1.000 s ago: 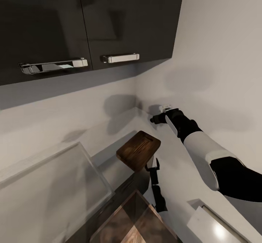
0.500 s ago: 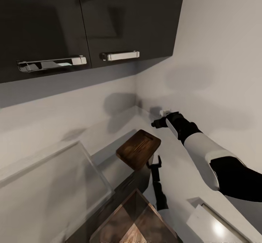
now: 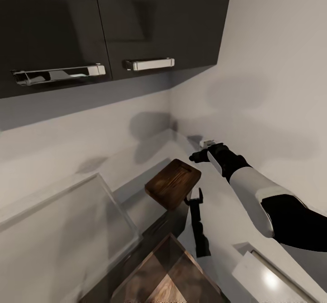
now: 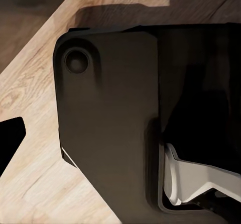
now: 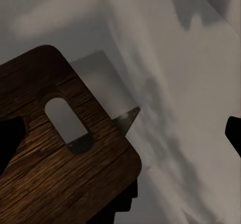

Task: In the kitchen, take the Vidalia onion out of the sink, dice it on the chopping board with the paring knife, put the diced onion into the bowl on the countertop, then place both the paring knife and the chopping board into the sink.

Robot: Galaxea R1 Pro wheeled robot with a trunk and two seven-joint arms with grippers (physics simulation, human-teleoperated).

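Observation:
The dark brown chopping board (image 3: 171, 184) lies on the pale grey countertop (image 3: 159, 155) near the wall corner, its slot hole toward the corner. My right gripper (image 3: 194, 157) hangs open and empty just above and beyond the board's far end. In the right wrist view the board (image 5: 50, 158) sits below, between the spread fingertips (image 5: 9, 138). A grey pointed sliver (image 5: 128, 117) pokes out at the board's edge; I cannot tell what it is. In the left wrist view a fingertip (image 4: 10, 139) stands wide at the frame's side over the floor. The onion, knife, bowl and sink are out of view.
Dark wall cabinets (image 3: 113, 17) with chrome handles (image 3: 147, 63) hang overhead. A glass pane (image 3: 68, 230) stands left, and a wood-grained block (image 3: 168, 276) is near. A dark jointed shape (image 3: 197, 223) rises below the board. The robot's dark body (image 4: 110, 123) sits over light wooden floor (image 4: 30, 93).
The whole view has shifted a little, so the camera moved. Relative to the board, my right gripper has come down slightly closer to its far end, still open.

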